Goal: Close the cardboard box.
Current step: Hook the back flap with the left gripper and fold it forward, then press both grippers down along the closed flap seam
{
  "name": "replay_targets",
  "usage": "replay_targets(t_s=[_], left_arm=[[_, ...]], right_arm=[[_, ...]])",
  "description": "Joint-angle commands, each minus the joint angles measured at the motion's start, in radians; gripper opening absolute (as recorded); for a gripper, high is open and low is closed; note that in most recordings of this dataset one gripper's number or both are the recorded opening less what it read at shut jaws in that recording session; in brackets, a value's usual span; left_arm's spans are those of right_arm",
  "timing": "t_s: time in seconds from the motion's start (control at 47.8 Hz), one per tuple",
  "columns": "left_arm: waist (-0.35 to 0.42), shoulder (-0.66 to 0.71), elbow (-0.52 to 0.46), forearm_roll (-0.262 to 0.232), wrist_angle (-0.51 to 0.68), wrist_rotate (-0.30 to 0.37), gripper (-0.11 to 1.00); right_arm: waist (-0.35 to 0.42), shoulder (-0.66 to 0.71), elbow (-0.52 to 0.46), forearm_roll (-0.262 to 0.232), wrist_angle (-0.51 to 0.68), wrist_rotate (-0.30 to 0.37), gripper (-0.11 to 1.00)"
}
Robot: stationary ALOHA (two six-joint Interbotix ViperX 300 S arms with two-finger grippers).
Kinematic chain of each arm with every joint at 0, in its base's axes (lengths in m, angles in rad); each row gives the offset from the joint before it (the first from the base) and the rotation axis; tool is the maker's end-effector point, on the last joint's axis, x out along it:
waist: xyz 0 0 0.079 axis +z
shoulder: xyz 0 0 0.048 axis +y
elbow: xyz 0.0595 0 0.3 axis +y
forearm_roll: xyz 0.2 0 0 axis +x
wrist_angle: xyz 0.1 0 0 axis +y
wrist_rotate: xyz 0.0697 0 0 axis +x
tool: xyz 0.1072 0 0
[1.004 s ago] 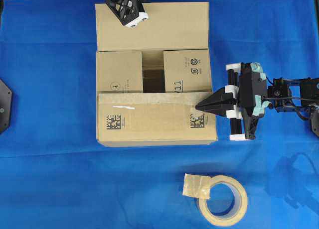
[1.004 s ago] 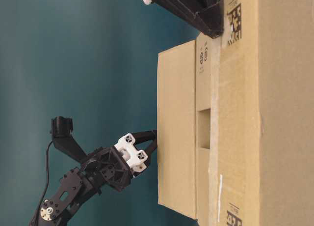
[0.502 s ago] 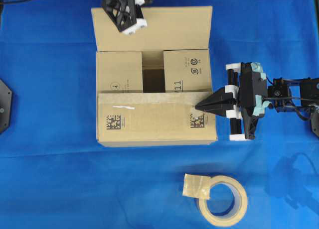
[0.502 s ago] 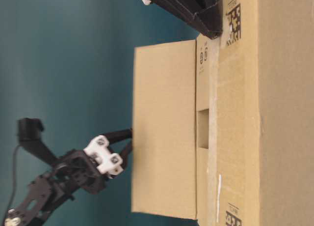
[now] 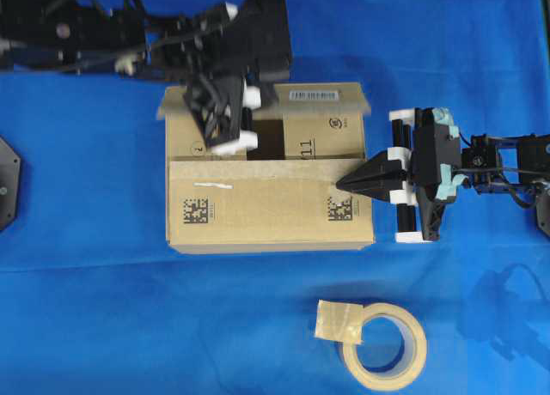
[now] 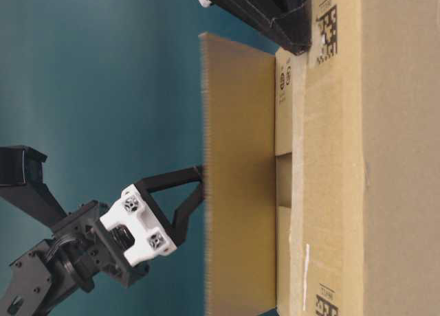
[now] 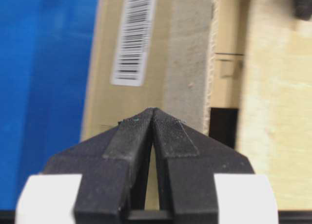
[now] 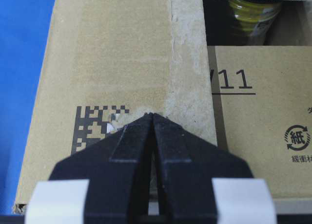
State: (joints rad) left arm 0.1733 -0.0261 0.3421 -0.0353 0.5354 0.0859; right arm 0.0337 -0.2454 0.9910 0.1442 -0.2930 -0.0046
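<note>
Two grippers work on the large brown corrugated cardboard box (image 5: 271,185), which sits on the blue cloth (image 5: 86,309) at mid-table in the overhead view. The right gripper (image 5: 344,185), jaws pinched together with nothing between them, presses its tip onto the near long flap at the box's right end, holding it flat. The left gripper (image 5: 225,137) is over the far long flap, which is tilted partway across the opening. A beige tape roll (image 5: 384,343) lies near the box's front side, apart from it.

Table-level view: the far flap stands off the box top, and the left gripper's fingers (image 6: 172,182) touch its outer face.

Left wrist view: jaws clenched, empty, tip against the barcoded flap.

Right wrist view: jaws closed, tip just beside the printed square code (image 8: 95,124).

Judgement: the last flap is being folded; next, push it fully down to meet the held flap.
</note>
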Motion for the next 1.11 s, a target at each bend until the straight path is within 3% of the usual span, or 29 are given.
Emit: replay_targets(t_s=[0.0,0.23,0.544,0.774,1.087], left_arm=[[-0.034,-0.037,0.006,-0.002,-0.015,-0.018,0.00],[-0.080,-0.052,0.118,-0.003,-0.132,-0.069,0.00],[-0.081,-0.064,0.290,-0.003,-0.325,-0.144,0.00],[-0.084,-0.095,0.336,-0.003,-0.410,-0.156,0.00],[-0.084,-0.098,0.341,-0.003,-0.417,-0.156,0.00]], right_arm=[[-0.003,-0.006,-0.014,-0.002,-0.009,-0.002,0.00],[-0.003,-0.006,-0.015,-0.002,-0.009,-0.002,0.00],[-0.012,-0.006,-0.015,-0.002,-0.011,-0.002,0.00],[-0.052,-0.006,-0.015,-0.002,-0.021,-0.002,0.00],[-0.103,-0.006,-0.009,-0.002,-0.025,-0.002,0.00]])
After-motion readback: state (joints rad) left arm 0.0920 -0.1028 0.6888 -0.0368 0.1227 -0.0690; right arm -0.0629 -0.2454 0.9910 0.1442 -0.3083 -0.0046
